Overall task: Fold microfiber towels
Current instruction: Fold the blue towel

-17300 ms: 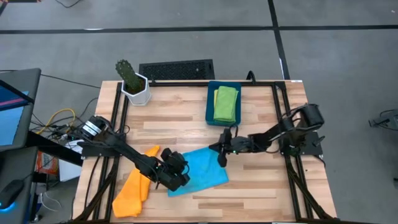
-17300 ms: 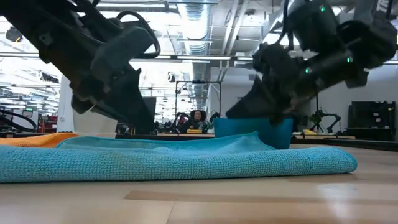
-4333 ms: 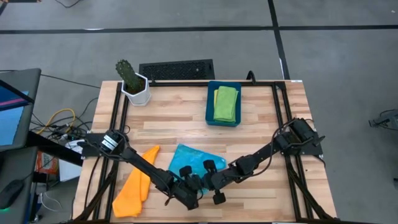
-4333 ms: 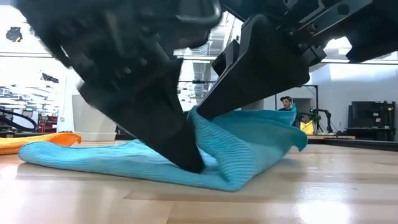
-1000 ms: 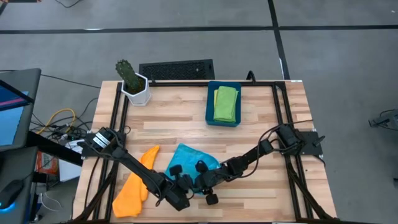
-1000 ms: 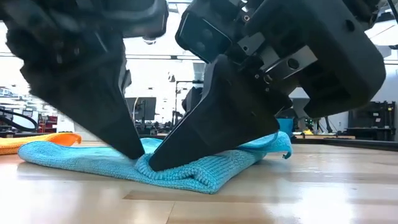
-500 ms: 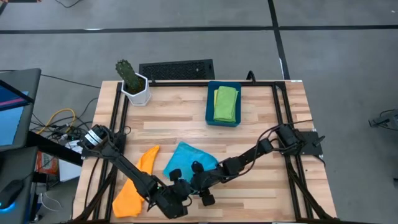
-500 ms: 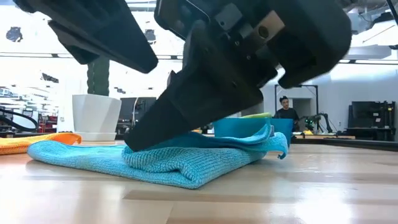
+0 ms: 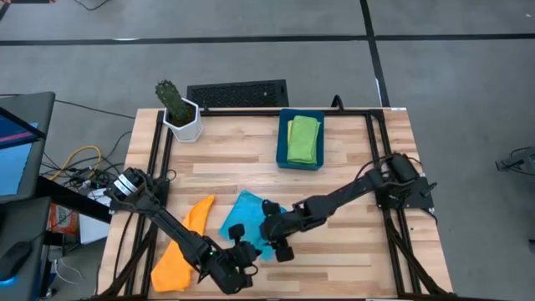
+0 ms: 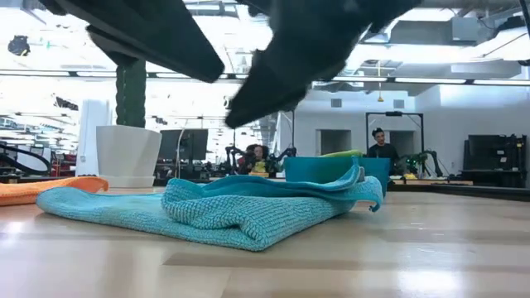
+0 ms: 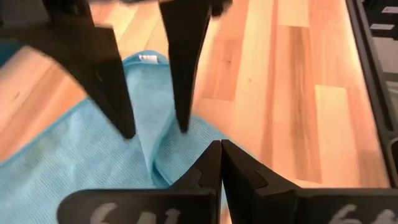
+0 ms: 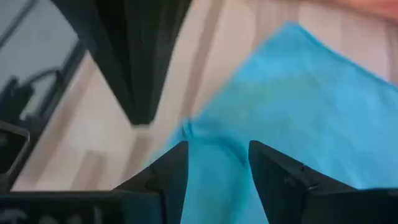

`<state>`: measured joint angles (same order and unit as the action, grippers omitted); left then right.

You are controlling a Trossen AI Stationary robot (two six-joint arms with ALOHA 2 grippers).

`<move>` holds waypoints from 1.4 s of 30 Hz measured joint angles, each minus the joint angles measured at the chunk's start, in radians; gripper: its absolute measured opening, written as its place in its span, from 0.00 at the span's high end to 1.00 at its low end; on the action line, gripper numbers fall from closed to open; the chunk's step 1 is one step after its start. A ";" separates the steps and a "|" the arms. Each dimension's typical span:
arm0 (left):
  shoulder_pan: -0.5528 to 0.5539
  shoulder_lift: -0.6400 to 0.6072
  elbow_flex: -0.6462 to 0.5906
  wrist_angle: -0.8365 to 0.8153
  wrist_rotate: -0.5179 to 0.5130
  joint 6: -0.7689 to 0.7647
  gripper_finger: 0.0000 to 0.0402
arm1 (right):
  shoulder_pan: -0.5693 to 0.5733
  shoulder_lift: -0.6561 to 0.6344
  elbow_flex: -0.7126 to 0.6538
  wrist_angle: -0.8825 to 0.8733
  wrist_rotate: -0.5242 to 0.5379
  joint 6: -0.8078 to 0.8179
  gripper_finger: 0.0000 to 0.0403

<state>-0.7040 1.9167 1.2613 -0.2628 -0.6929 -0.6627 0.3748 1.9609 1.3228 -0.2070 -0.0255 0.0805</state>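
I see the light blue towel [image 9: 247, 219] lying folded and a little bunched on the wooden table [image 9: 333, 176], just beside the orange towel [image 9: 182, 247]. My right gripper [image 12: 213, 157] hangs over the near edge of the blue towel with its fingers apart and nothing between them. My left gripper [image 11: 221, 144] is at the front of the table, near this same edge, with its fingers pressed together and empty. A green towel [image 9: 303, 139] rests in the dark blue bin [image 9: 281, 139].
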 joint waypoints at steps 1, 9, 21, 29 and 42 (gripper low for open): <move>0.010 0.000 0.000 0.006 0.002 0.016 1.00 | 0.000 -0.016 -0.002 -0.037 0.001 0.001 0.52; 0.059 0.022 -0.001 0.138 0.064 0.133 1.00 | 0.077 -0.162 -0.187 -0.135 0.007 0.120 0.58; 0.068 0.154 -0.001 0.181 0.154 0.096 1.00 | 0.206 -0.110 -0.269 -0.030 0.113 0.217 0.67; 0.067 0.163 -0.001 0.164 0.156 0.062 1.00 | 0.167 -0.088 -0.267 -0.047 0.203 0.203 0.71; 0.067 0.163 -0.001 0.132 0.199 0.040 1.00 | 0.025 -0.115 -0.238 -0.064 0.234 0.097 0.71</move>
<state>-0.6369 2.0796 1.2606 -0.1304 -0.4942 -0.6224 0.3993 1.8454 1.0844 -0.2705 0.2089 0.1779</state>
